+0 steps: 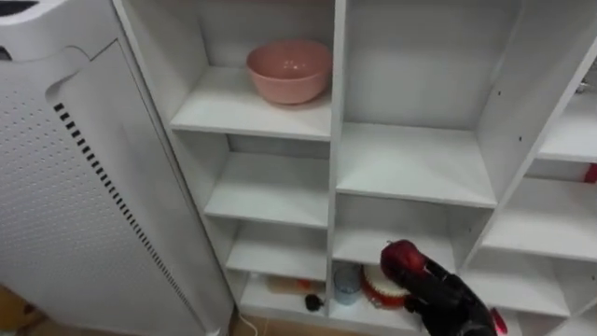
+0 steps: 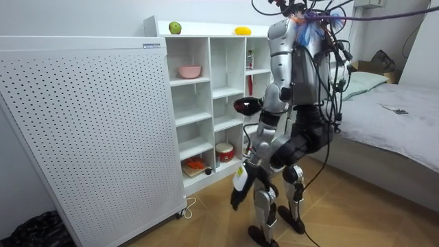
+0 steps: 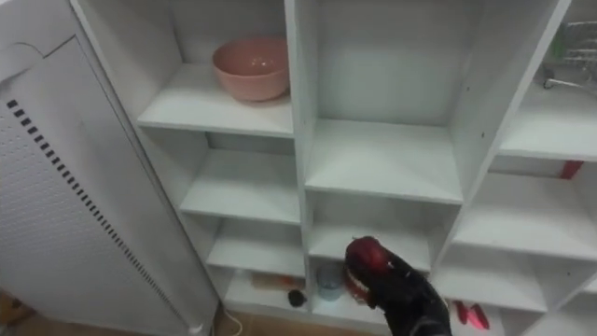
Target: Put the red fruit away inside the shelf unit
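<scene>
A red apple (image 1: 401, 255) (image 3: 366, 254) sits in my right hand (image 1: 450, 299) (image 3: 408, 297), whose dark fingers curl round it. The hand is raised in front of the lower middle compartments of the white closet (image 1: 410, 163), short of the shelves. In the room view I stand facing the closet (image 2: 206, 103) with the apple (image 2: 243, 105) held out at chest height. My left hand (image 2: 235, 200) hangs low beside my thigh. A green apple (image 2: 175, 27) and a yellow fruit (image 2: 242, 30) lie on the closet's top.
A pink bowl (image 1: 288, 70) stands on the upper left shelf. The bottom middle compartment holds a red and white pot (image 1: 376, 291) and a bluish cup (image 1: 347, 280). A white perforated panel (image 1: 84, 187) flanks the closet on the left. A bed (image 2: 391, 123) lies behind me.
</scene>
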